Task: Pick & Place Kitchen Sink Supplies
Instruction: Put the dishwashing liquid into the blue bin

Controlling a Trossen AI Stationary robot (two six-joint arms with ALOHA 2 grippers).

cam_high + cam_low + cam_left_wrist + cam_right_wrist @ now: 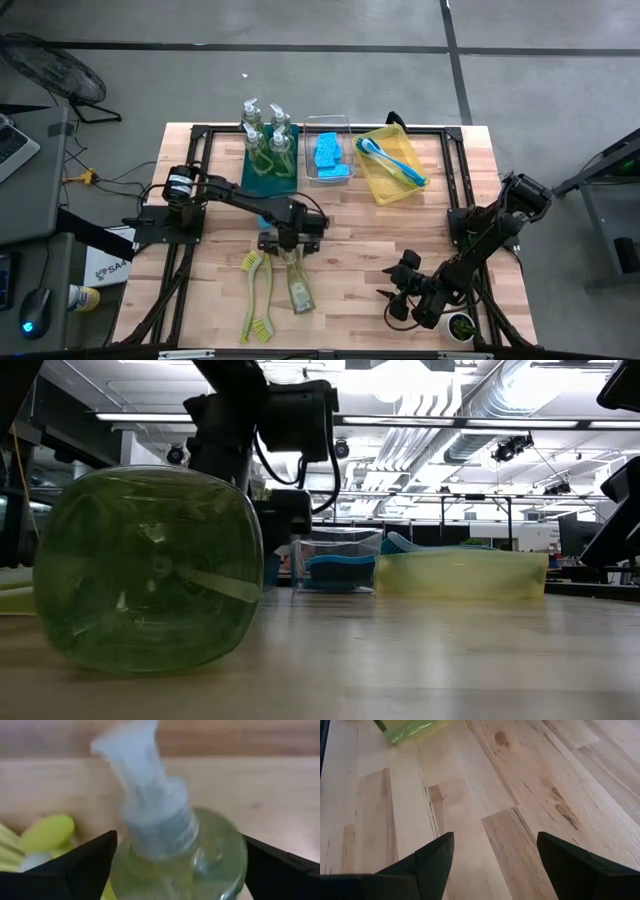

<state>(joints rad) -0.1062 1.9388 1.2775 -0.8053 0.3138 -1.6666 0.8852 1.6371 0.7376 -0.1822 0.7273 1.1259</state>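
Bench [360,250] carries a soap bottle [298,285] lying near its front edge beside two brushes [256,295]. Left pincer [284,243] straddles the bottle's pump, fingers spread, not gripping. Right pincer [398,300] open, empty, well apart.

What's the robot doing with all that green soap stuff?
It's sorting kitchen sink supplies into bins. The left gripper is over a soap bottle lying on the table, its fingers open on either side of the bottle's neck. Two yellow-green dish brushes lie beside it. Other soap bottles stand in the teal bin, blue sponges fill the clear bin, and blue brushes lie in the yellow bin. The right gripper waits, open, over bare table.
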